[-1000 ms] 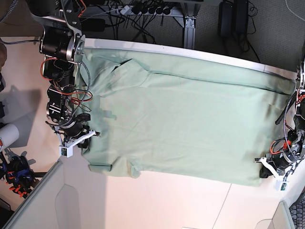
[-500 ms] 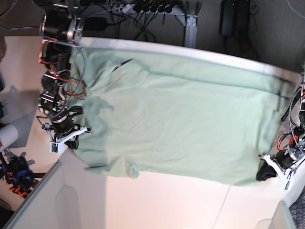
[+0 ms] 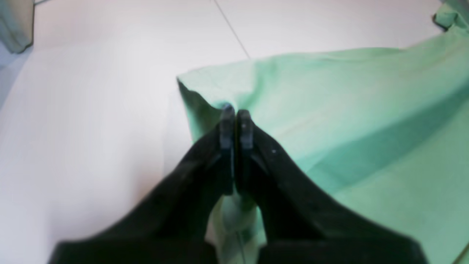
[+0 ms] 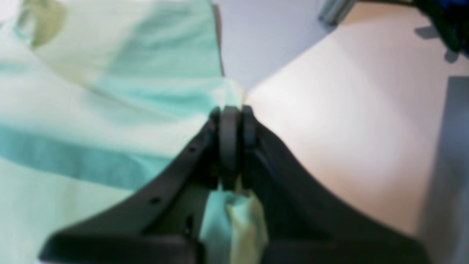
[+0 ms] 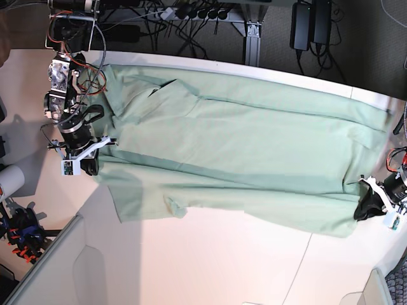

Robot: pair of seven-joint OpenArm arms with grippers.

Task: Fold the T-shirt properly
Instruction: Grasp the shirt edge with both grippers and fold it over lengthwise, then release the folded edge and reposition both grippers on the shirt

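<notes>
The T-shirt (image 5: 241, 159) lies spread wide across the white desk (image 5: 222, 267). The left gripper (image 3: 236, 121) has its jaws clenched on one corner of the shirt, at the desk's right side in the base view. The right gripper (image 4: 234, 121) has its jaws clenched on the shirt's edge at the other side. The cloth between them is pulled long, with a soft fold line. Bare desk shows along the shirt's near edge.
</notes>
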